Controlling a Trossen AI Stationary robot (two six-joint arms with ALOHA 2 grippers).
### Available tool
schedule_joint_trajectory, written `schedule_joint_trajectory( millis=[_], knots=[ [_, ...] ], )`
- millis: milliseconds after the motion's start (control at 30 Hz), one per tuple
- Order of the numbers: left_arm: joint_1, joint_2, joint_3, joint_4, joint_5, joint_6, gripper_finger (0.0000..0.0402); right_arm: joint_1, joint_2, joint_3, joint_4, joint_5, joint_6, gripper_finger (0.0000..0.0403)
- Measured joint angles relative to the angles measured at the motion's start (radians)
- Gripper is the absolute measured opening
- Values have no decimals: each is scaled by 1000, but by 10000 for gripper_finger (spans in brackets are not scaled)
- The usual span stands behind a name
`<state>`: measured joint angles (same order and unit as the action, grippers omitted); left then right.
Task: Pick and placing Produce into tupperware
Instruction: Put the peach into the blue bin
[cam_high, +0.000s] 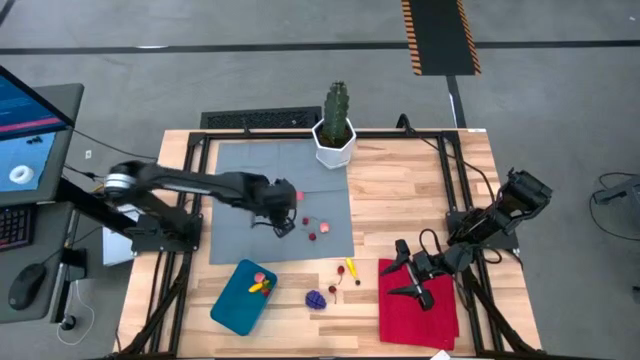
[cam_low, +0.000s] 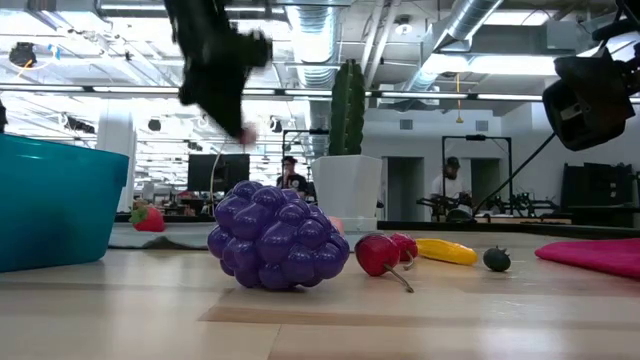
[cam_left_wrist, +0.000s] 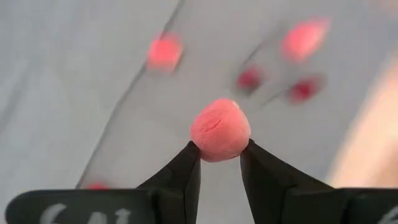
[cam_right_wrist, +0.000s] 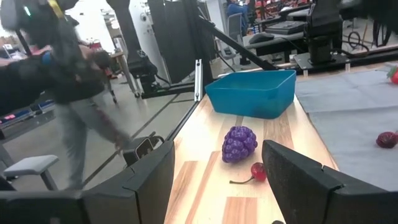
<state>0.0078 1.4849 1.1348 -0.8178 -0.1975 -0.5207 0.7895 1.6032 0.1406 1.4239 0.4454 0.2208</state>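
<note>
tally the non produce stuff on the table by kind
cactus in white pot: 1
teal tupperware: 1
red cloth: 1
grey mat: 1
total: 4

One camera looks straight down on my whole table. Another sits at tabletop height, close to the purple grapes (cam_low: 278, 236). My right wrist camera shares those grapes.

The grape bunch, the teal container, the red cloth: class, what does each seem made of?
Grape bunch: glossy moulded plastic or rubber, judging by the highlights on each bead. Teal container: smooth rigid plastic, with thin even walls. Red cloth: matte fabric, probably felt or towelling; its weave cannot be made out.
</note>
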Motion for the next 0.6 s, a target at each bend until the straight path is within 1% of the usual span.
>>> schedule_joint_trajectory(
  millis=[167,267,400,500,600],
  knots=[
    [-94,-210,-61,227,-67,-5,87,0,0,0,-10,0,16,265],
    [-149,-303,-117,329,-94,-4,87,0,0,0,-9,0,17,265],
    [-228,-410,-228,424,-170,3,87,0,0,0,-3,0,23,265],
    [-287,-474,-321,509,-184,50,87,0,0,0,-2,0,41,265],
    [-353,-536,-425,664,-180,118,87,-2,0,0,5,0,41,265]
  ],
)
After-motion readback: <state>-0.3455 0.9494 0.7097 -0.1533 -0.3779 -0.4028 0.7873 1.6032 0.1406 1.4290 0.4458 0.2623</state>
